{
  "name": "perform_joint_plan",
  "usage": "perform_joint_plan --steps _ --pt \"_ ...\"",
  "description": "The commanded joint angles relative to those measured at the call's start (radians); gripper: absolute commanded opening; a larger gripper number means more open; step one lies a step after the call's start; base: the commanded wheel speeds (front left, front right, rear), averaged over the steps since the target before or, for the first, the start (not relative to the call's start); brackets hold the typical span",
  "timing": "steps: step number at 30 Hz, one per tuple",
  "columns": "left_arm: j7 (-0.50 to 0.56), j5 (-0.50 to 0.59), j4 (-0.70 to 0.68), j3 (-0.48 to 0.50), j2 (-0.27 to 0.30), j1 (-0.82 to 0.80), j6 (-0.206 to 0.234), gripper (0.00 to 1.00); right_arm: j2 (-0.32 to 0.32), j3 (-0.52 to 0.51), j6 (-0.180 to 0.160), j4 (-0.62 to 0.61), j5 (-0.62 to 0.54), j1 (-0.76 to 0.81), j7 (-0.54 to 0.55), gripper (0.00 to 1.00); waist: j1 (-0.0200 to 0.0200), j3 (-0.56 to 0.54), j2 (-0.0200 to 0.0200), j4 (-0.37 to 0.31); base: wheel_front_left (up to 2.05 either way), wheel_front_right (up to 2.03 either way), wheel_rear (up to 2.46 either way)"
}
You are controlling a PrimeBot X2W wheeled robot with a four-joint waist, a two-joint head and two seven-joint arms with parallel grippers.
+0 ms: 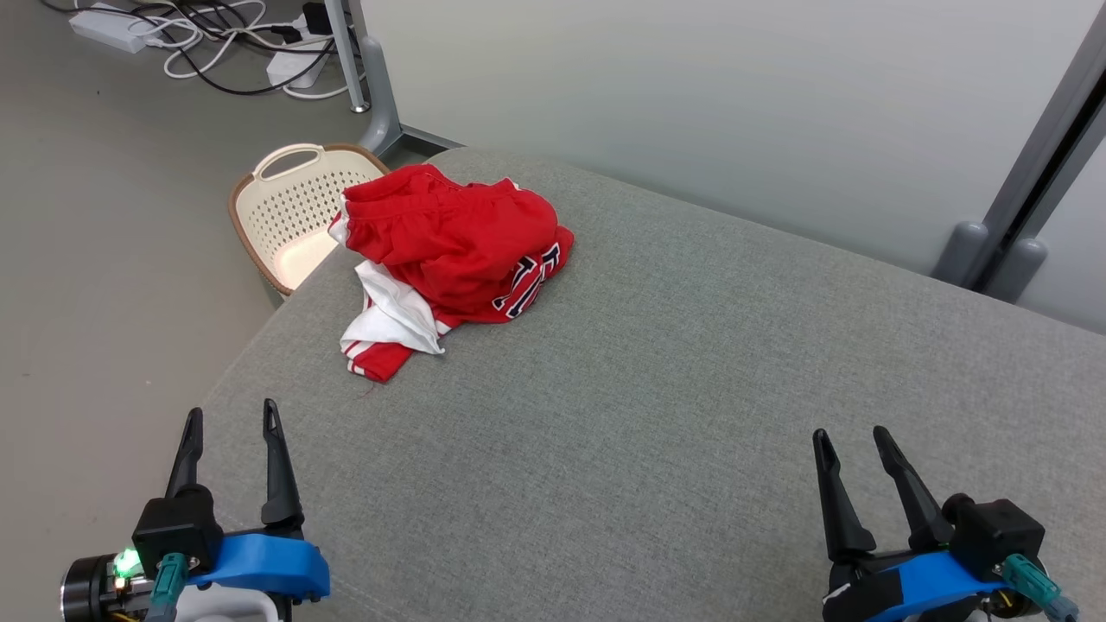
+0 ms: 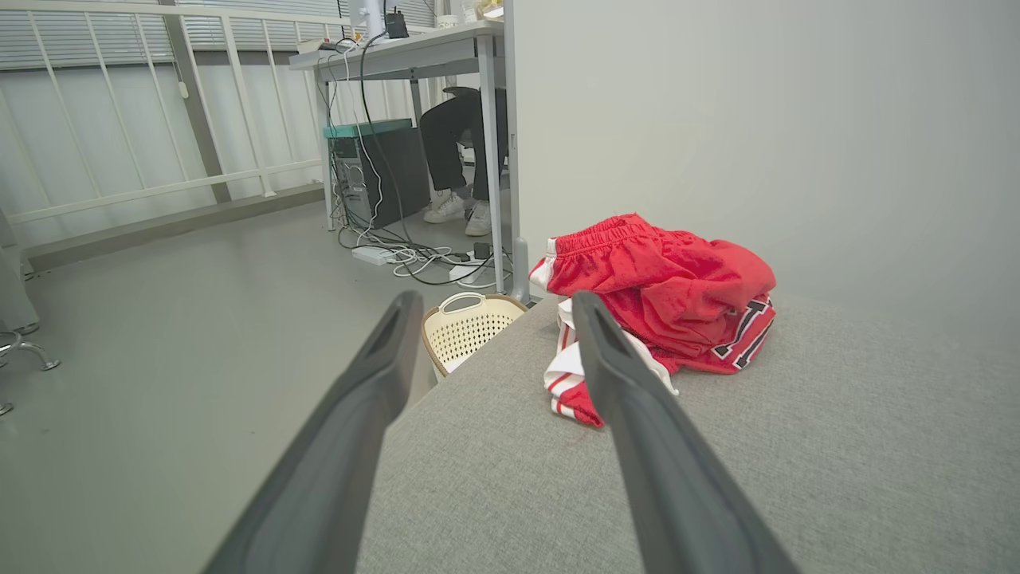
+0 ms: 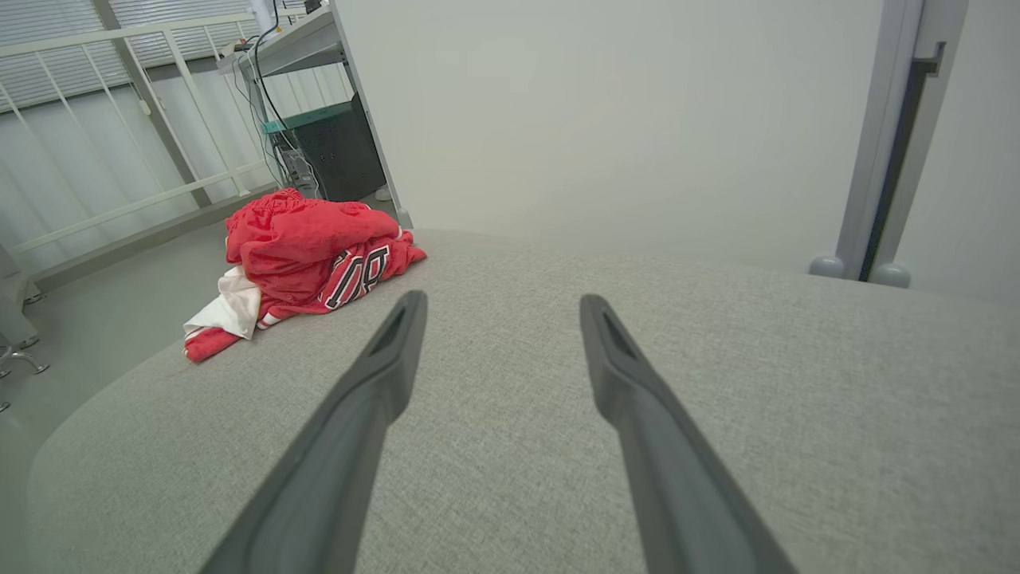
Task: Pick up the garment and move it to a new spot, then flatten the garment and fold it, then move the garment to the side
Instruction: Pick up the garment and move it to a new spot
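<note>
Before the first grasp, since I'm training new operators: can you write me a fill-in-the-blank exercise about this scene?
1. The crumpled garment is mostly ____ with white trim.
2. It lies on the grey padded surface, and the cream basket stands to the robot's ____ of it.
3. The left gripper and the right gripper both have jaws ____, holding nothing.
Missing words: red; left; open.
</note>
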Motion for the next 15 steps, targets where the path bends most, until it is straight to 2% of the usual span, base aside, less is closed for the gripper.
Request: perform_joint_plan --steps 1,7,15 --pt "-0.004 -0.004 -0.006 0.003 0.002 0.004 0.006 1.0 -0.005 0.001 0.0 0.002 0.002 -0.008 -0.004 1.0 0.0 0.003 0.0 0.002 0.0 0.0 0.0" --pt "-0.004 -0.007 -0.01 0.008 0.006 0.007 0.011 1.0 -0.004 0.008 0.0 0.005 0.004 -0.009 -0.004 1.0 0.0 0.004 0.0 0.0 0.0 0.0 0.0" --pt "-0.004 -0.033 -0.008 0.028 0.007 -0.047 -0.003 1.0 -0.005 0.012 0.0 -0.013 -0.027 -0.033 -0.004 1.0 0.0 0.043 0.0 -0.068 0.0 0.0 0.0"
